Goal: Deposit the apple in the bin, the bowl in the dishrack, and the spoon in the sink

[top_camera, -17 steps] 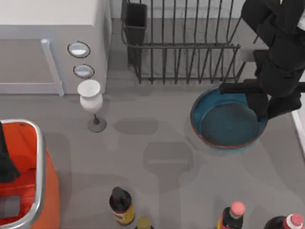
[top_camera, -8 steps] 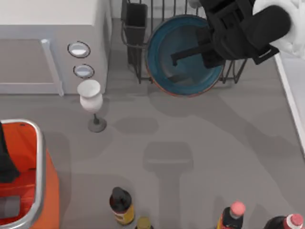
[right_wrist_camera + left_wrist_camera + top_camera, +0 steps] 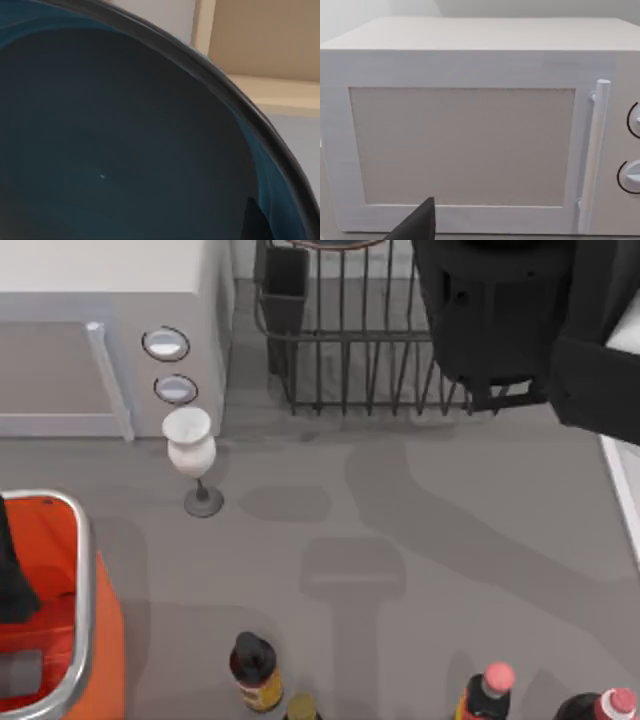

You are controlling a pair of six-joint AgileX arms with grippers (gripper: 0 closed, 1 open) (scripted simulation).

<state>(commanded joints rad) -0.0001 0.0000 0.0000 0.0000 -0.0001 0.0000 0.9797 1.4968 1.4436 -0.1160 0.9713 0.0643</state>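
Observation:
The teal-blue bowl [image 3: 115,150] sits close in the right wrist view, with one dark fingertip [image 3: 256,220] at its rim. From above, a sliver of the bowl [image 3: 340,243] shows at the back edge, over the dark wire dishrack [image 3: 370,350]. My right arm [image 3: 500,320] reaches over the rack's right half, its gripper shut on the bowl. The orange bin [image 3: 50,620] stands at the front left, with my left arm [image 3: 12,575] parked above it. A strip of the sink's white rim [image 3: 630,490] runs along the right edge. The apple and the spoon are out of view.
A white microwave-like box [image 3: 100,330] with two knobs fills the back left, also facing the left wrist camera [image 3: 470,140]. A white goblet [image 3: 190,450] stands in front of it. Several bottles [image 3: 255,670] line the front edge.
My right arm lifted the bowl off the table at the right and carried it back and left, over the dishrack. The bowl is now almost past the top view's back edge.

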